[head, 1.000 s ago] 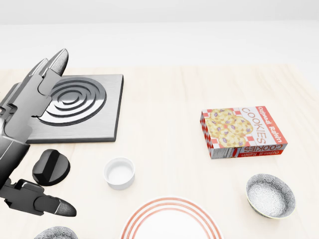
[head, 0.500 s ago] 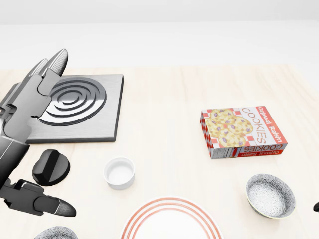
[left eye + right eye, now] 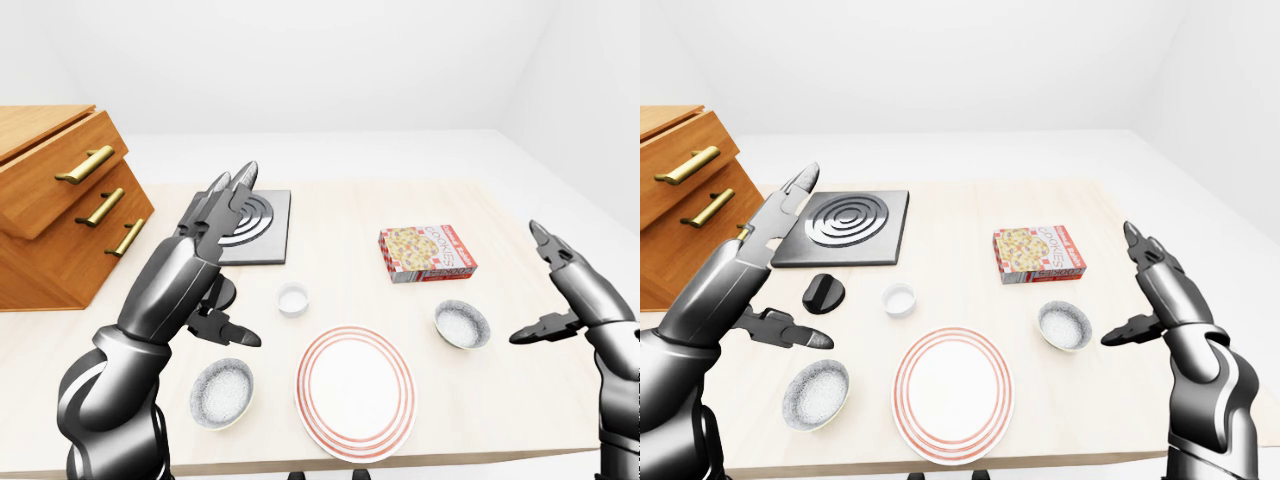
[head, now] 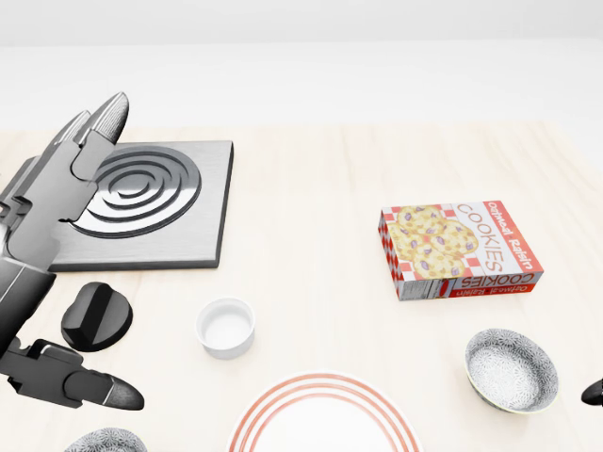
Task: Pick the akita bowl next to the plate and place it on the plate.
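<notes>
1. So, there are two look-alike candidates here. A grey speckled ceramic bowl (image 3: 1065, 325) sits upright just beside the right edge of the white round plate with red rings (image 3: 952, 393), not touching it. A second speckled bowl (image 3: 817, 392) sits just off the plate's left edge. Which one the task means can't be told for sure.
2. The relation that matters: the right hand (image 3: 1165, 295) hangs just to the right of the grey speckled ceramic bowl in the right-eye view, near it but clear of it, with its thumb aimed toward the rim. The bowl is round, so there's no long axis to line up with. The left hand (image 3: 190, 265) hovers up and left of the second speckled bowl, looking further off.
3. Both hands are spread wide, thumbs apart from fingers, holding nothing.
4. What's changed: in the head view, the right hand's dark tip pokes in at the right edge a bit more than half a second ago, and a second ago it wasn't showing at all. The left hand, bowls, plate and red-and-white cardboard cookie box (image 4: 459, 250) haven't budged.
5. Best guess: the right hand is the picker, and the plate lies a short carry to the bowl's left.
</notes>
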